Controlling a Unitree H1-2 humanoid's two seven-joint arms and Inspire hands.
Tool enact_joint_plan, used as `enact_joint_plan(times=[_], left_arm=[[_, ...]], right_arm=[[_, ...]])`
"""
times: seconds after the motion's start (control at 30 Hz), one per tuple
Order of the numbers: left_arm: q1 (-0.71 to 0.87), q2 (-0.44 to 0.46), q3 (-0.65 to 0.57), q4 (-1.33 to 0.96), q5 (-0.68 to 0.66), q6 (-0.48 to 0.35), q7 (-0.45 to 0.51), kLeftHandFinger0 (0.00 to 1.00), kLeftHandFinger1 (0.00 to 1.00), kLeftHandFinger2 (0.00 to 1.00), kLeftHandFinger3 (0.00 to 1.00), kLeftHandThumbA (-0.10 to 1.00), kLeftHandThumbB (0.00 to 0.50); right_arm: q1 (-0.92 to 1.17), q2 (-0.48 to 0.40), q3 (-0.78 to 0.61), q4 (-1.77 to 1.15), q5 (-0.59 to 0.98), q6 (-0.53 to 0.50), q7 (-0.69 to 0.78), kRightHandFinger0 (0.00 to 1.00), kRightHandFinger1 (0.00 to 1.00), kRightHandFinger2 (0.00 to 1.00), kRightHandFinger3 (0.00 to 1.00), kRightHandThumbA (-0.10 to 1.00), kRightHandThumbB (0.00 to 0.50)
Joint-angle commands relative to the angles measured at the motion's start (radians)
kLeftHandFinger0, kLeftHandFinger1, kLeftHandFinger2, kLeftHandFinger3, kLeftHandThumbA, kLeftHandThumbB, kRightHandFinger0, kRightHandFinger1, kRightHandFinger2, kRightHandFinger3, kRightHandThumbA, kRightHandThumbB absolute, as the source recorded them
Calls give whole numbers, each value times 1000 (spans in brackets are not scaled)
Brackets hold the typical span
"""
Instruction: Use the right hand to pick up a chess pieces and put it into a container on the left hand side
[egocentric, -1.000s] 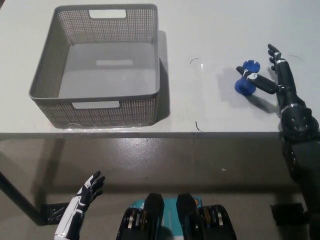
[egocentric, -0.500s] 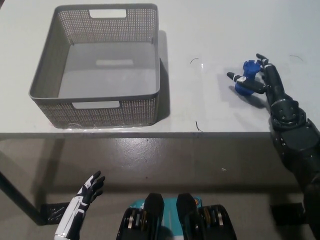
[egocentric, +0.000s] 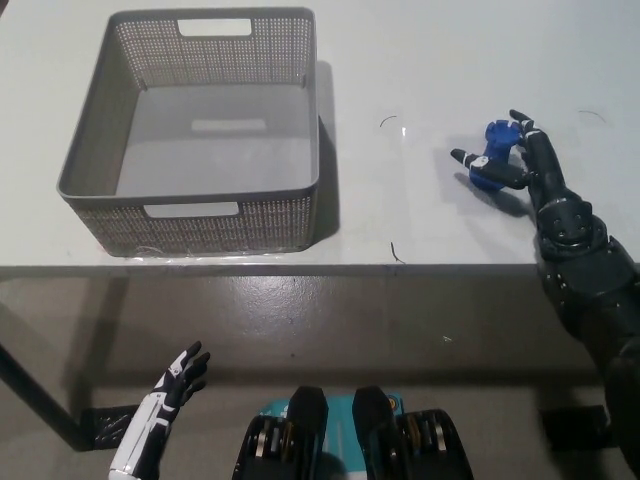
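**Ana:** Since a second ago the black right arm has swung in toward the table's right side, and the right hand (egocentric: 515, 160) has gone from lying beside the blue chess piece (egocentric: 490, 160) to standing open around it. The camera, the basket and the white hand look unchanged.

**Ben:** Largest things first, then. The white table (egocentric: 420, 60) fills the upper picture. The grey mesh basket (egocentric: 190, 228) sits at its left, nothing visible inside it, well apart from the piece.

**Ana:** The left hand (egocentric: 165, 410) hangs below the table edge at lower left, fingers spread, holding nothing.

**Ben:** And the piece itself?

**Ana:** Resting on the table at the right, standing upright, with black fingers (egocentric: 468, 158) across its front and others behind its crown. The hand is still open around it, so there is no firm grip yet.

**Ben:** So the step is securing the grasp. I'd close the hand fully before lifting; the piece looks small and smooth, so it may roll or squirt out of a loose hold.

**Ana:** Agreed. Then lift straight up, high enough to clear the basket's near wall, and carry it leftward before letting go above the basket floor.
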Motion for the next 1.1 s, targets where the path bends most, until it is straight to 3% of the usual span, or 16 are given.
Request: enact_joint_plan(times=[0.0, 0.03, 0.07, 0.1, 0.13, 0.17, 0.2, 0.23, 0.57, 0.77, 0.93, 1.07], left_arm=[[-14, 10, 1, -20, -10, -23, -9, 1000, 1000, 1000, 1000, 1000, 365], [-16, 10, 2, -20, -9, -23, -8, 1000, 1000, 1000, 1000, 1000, 367], [-17, 10, 1, -22, -8, -24, -8, 1000, 1000, 1000, 1000, 1000, 369], [-17, 11, 1, -21, -9, -27, -9, 1000, 1000, 1000, 1000, 1000, 370], [-16, 12, 1, -20, -9, -28, -10, 1000, 1000, 1000, 1000, 1000, 370], [-15, 12, 1, -21, -14, -28, -13, 1000, 1000, 1000, 1000, 1000, 369], [-14, 12, 1, -22, -16, -25, -14, 1000, 1000, 1000, 1000, 1000, 376], [-14, 12, 2, -20, -16, -26, -14, 1000, 1000, 1000, 1000, 1000, 377], [-20, 19, 2, -16, -3, -33, -11, 1000, 1000, 1000, 1000, 1000, 369], [-27, 18, 7, -12, -9, -29, -9, 1000, 1000, 1000, 1000, 1000, 349], [-29, 19, 6, -17, -3, -26, -8, 1000, 1000, 1000, 1000, 1000, 352], [-27, 20, 7, -18, -6, -19, -9, 1000, 1000, 1000, 1000, 1000, 342]], right_arm=[[-72, 27, -47, 9, 58, -59, -162, 397, 437, 480, 633, 410, 260], [-75, 29, -54, 11, 61, -57, -182, 245, 348, 459, 494, 245, 288], [-77, 31, -54, 14, 57, -62, -201, 100, 206, 339, 306, 30, 228], [-76, 33, -46, 14, 43, -70, -228, 20, 67, 275, 197, -74, 215], [-73, 34, -41, 14, 36, -81, -244, 1, 48, 340, 264, -99, 165], [-68, 34, -39, 13, 36, -99, -244, 0, 63, 413, 362, -100, 151], [-66, 33, -42, 13, 42, -102, -239, 0, 124, 527, 475, -100, 133], [-63, 33, -44, 14, 47, -111, -235, 0, 169, 583, 527, -100, 123], [-77, 41, -72, 9, 83, -128, -244, 0, 161, 539, 505, -100, 124], [-97, 50, -71, -22, 88, -166, -237, 0, 67, 422, 417, -69, 117], [-120, 63, -61, -80, 81, -186, -246, 0, 86, 437, 413, -100, 134], [-131, 74, -32, -175, 53, -185, -234, 0, 119, 471, 467, -100, 137]])
